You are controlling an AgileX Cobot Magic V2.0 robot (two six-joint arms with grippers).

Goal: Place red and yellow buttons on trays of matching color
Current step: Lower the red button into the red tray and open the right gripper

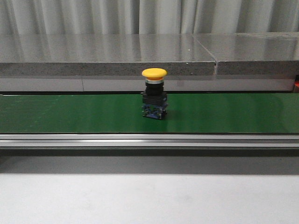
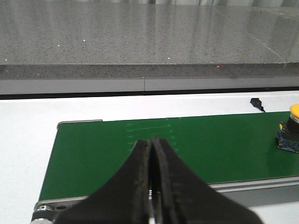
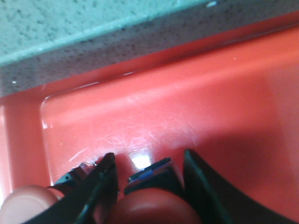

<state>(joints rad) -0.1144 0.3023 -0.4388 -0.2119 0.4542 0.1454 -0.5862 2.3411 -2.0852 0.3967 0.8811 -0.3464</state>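
yellow button [image 1: 154,93] stands upright on green belt [image 1: 233,112].

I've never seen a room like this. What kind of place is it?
Probably a factory-style sorting test bench. A green conveyor belt carries a yellow button, a red tray waits for parts, and grey stone slabs sit behind.

Left gripper [image 2: 153,186]: two black, tapered, curved plastic fingers, surfaces scuffed. Right gripper [image 3: 149,175]: matching black fingers, glossy edges.
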